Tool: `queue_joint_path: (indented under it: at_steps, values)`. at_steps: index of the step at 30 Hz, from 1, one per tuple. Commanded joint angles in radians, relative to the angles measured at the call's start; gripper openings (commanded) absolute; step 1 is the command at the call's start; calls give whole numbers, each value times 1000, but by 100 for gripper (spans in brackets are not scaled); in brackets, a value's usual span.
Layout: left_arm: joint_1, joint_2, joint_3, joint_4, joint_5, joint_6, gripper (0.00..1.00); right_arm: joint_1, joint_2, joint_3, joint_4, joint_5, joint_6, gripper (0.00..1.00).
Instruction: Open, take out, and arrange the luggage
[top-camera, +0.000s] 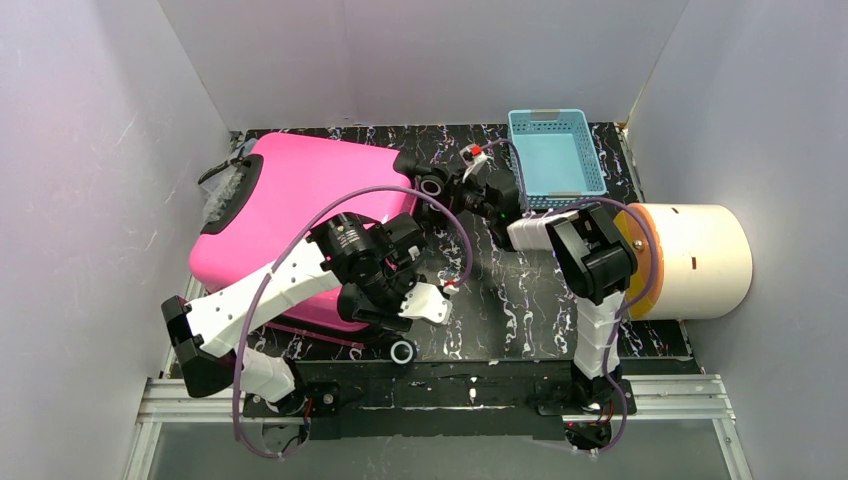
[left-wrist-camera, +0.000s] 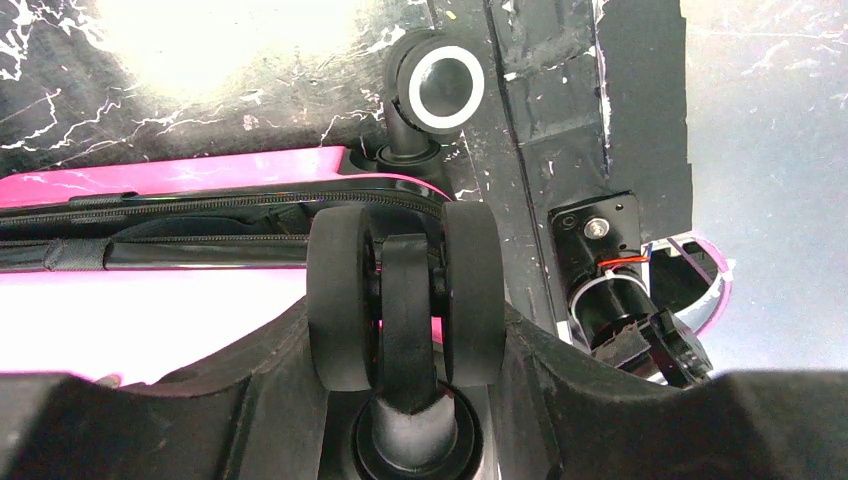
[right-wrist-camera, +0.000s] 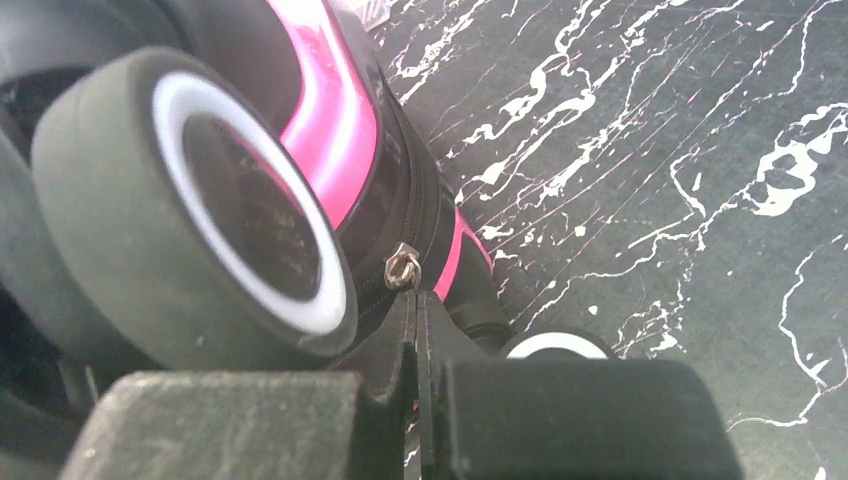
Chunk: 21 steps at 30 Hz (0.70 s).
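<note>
The hot-pink luggage (top-camera: 290, 210) lay flat on the left half of the black marbled table (top-camera: 520, 300), its black handle toward the far-left corner and its wheels toward the middle of the table. Both arms worked at the wheel end. The left gripper (left-wrist-camera: 405, 310) reached across the shell to the near right corner, its jaws partly spread and clamped around a black double wheel (left-wrist-camera: 340, 300), with a white-ringed wheel (left-wrist-camera: 440, 85) standing free just beyond it on the table. At the far right corner, the right gripper (right-wrist-camera: 418, 350) was pinched tight on the thin metal zipper pull (right-wrist-camera: 404, 270), just beside another white-ringed wheel (right-wrist-camera: 200, 210) that filled the wrist view. A light-blue basket (top-camera: 555, 155) sat at the back right of the table, and a cream cylinder (top-camera: 700, 260) lay on its side at the right edge, both apart from the case.
</note>
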<state>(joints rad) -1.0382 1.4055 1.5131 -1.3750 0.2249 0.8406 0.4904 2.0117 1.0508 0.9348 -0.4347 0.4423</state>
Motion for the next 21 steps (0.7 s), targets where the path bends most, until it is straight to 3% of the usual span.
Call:
queue_joint_path:
  at_steps: [1,6,10,12,16,19,21]
  values:
    - [-21,-83,9,-121,77,38,0,-78,40,96,-40,59,-23,1]
    - [-23,-103,-29,-119,61,89,0,-76,133,208,-66,-112,-47,1]
    - [-24,-107,-30,-103,19,95,0,-89,172,236,-52,-160,-98,1]
    - [-24,-99,3,-106,-5,88,8,-90,185,267,-57,-195,-116,1]
    - [-20,-75,54,-128,-57,55,56,-74,219,352,-90,-234,-133,1]
    - [35,-89,95,-108,-107,54,79,-58,234,367,-92,-265,-151,1]
    - [151,-95,183,-106,-84,55,97,-51,237,370,-104,-274,-159,1]
